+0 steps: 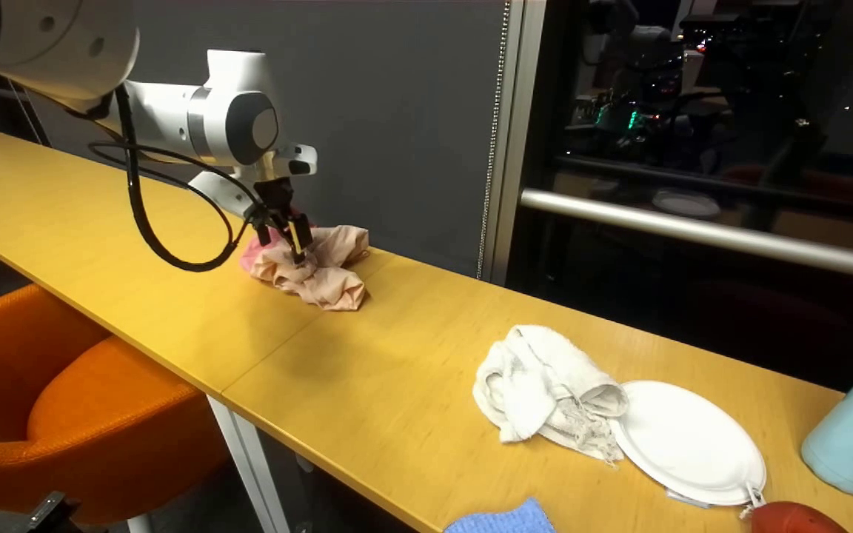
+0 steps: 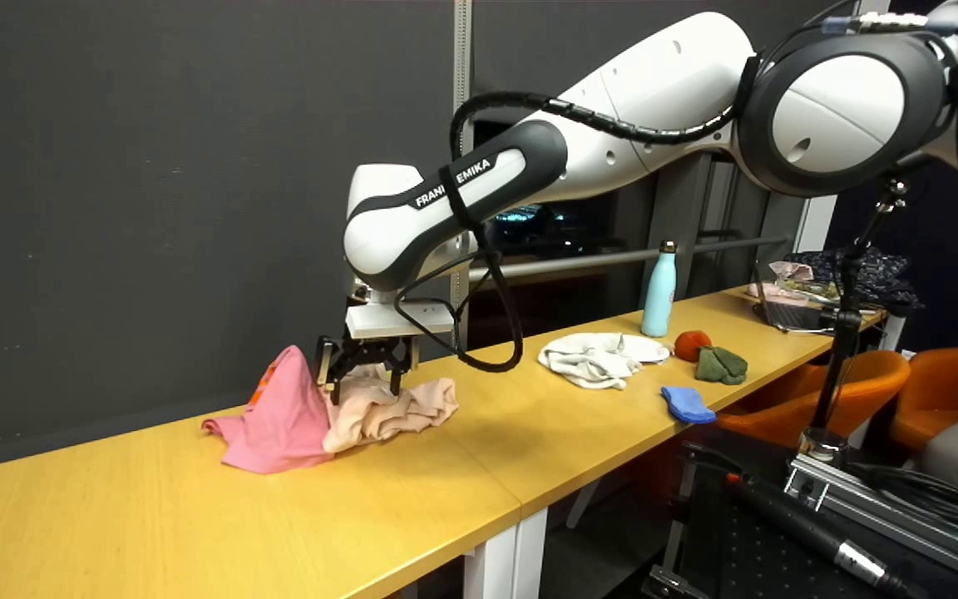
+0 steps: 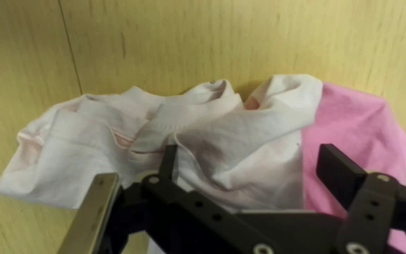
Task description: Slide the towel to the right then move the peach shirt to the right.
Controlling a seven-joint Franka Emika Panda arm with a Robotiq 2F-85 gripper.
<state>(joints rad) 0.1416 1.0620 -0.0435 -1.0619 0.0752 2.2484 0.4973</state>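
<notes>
The peach shirt (image 2: 396, 412) lies crumpled on the table in both exterior views and fills much of the wrist view, where its fabric (image 3: 93, 148) looks paler. My gripper (image 3: 248, 150) points down over it with the jaws spread wide. One finger stands above the shirt's folds, while the opposite one is over the pink cloth (image 3: 354, 123) beside it. Nothing is gripped; whether the fingertips touch the fabric I cannot tell. Well apart from the gripper, the off-white towel (image 1: 537, 385) rests bunched against the edge of the white plate (image 1: 693, 444).
Behind the garments rises a dark wall panel (image 2: 155, 208). Around the plate are a light blue bottle (image 2: 659, 295), a red-orange round object (image 2: 691, 344), a green cloth (image 2: 720, 366) and a small blue cloth (image 2: 687, 403) near the table edge. An orange chair (image 1: 115, 385) stands below the table.
</notes>
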